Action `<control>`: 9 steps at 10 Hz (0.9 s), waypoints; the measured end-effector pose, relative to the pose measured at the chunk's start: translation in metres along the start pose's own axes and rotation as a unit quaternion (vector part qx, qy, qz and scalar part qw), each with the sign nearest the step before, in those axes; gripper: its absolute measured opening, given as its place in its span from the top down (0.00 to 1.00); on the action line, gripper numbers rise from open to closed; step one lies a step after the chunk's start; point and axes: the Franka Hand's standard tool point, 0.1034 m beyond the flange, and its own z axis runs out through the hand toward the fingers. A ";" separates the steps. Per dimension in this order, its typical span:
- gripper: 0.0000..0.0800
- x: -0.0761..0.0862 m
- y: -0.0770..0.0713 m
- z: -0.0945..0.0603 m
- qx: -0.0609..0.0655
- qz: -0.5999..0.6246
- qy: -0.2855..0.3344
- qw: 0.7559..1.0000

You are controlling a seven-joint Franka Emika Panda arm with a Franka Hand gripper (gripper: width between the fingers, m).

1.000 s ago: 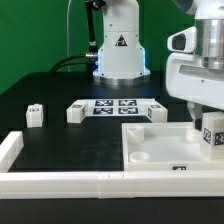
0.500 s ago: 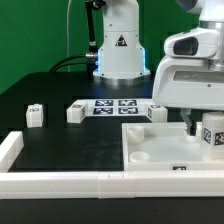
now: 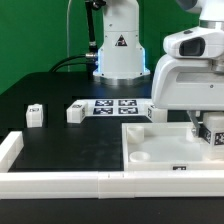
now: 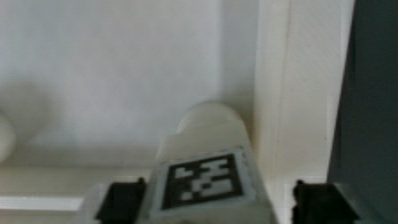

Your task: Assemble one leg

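A black table (image 3: 60, 140) under a green backdrop carries our work, with the white panel (image 3: 150, 150) as landmark. Our gripper (image 3: 213, 133) holds its fingers open around the leg (image 3: 214, 134), at the panel's near corner on the exterior view's right. We judge the step calls for gripping the leg and turning it to screw it into the corner recess. Only the wrist view shows the leg's tip against the corner wall; only the exterior view shows two spare legs (image 3: 35, 115) well away from the panel.
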 end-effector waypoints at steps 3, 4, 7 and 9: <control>0.66 0.000 0.001 0.000 0.000 0.026 0.000 1.000; 0.66 0.002 0.002 0.000 0.001 0.070 0.005 0.998; 0.66 -0.001 -0.003 0.001 -0.002 0.339 0.008 0.941; 0.66 -0.001 -0.004 0.002 -0.005 0.458 0.011 0.889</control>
